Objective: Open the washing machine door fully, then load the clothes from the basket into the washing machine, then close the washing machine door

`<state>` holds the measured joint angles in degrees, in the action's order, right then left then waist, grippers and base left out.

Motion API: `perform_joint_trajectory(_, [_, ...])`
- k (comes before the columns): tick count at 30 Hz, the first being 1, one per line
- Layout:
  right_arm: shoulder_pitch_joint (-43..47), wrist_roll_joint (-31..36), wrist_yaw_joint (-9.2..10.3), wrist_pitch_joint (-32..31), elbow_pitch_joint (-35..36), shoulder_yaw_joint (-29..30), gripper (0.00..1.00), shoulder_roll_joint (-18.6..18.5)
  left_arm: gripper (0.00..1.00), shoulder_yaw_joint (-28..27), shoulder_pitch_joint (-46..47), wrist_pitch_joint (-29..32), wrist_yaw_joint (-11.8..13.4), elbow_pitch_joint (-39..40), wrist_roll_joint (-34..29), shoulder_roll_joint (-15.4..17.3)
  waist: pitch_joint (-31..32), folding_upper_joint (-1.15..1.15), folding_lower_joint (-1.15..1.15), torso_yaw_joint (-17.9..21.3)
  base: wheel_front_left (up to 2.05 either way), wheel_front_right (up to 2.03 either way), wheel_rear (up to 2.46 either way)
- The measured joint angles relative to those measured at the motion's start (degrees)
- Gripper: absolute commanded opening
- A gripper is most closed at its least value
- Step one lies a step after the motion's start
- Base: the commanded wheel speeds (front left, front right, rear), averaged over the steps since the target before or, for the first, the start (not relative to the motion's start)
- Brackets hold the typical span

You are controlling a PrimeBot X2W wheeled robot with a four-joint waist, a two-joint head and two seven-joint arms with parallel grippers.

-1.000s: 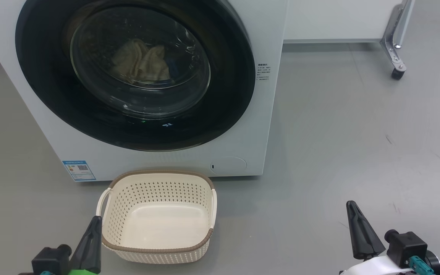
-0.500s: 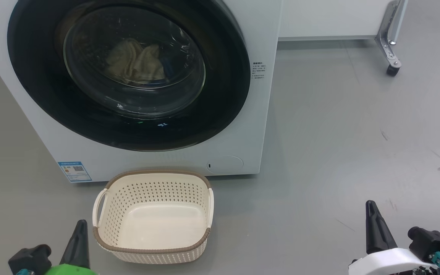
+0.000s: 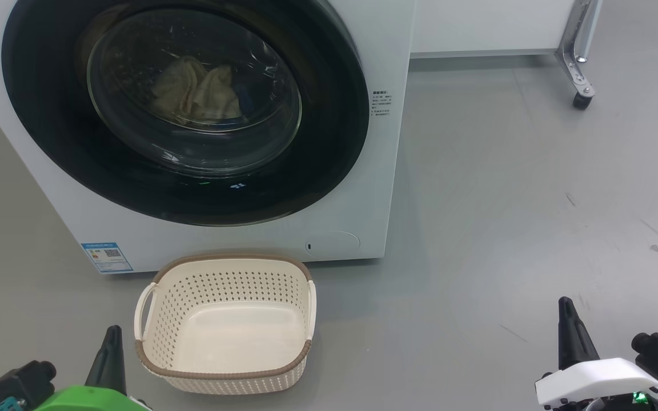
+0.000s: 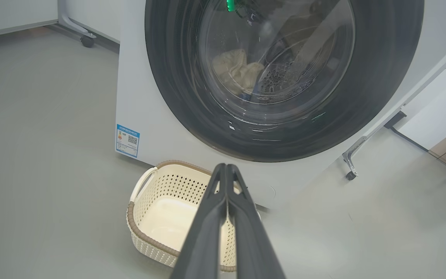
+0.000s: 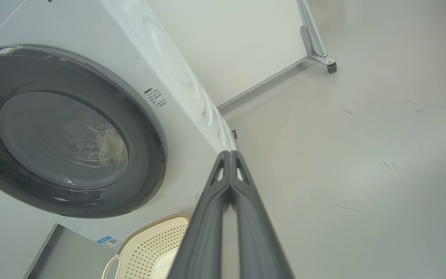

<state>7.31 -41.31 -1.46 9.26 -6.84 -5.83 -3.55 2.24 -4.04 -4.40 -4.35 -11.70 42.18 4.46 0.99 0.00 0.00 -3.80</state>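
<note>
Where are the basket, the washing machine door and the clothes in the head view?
basket (image 3: 220,375), head view, front stretch of its brown rim.
washing machine door (image 3: 334,114), head view, right side of its black rim.
clothes (image 3: 195,91), head view, middle of the pale heap behind the door glass.

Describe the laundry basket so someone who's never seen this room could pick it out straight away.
Find the big white front-loading washing machine with its round glossy black door. On the grey floor just before its base, below that door, sits a small cream plastic basket. Perforated walls, a brown woven-look rim and white side handles set it apart; it is empty.
</note>
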Motion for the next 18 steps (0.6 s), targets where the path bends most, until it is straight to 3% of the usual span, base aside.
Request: perform_joint_trajectory(18, [-2.30,-14.74,-1.25,-3.28,-2.01,2.29,0.00,-0.31,0.00,-2.00,1.94,3.18,-0.57,-0.94,13.36,-0.49,-0.32,0.00,0.00,1.01,0.00,0.00,0.00])
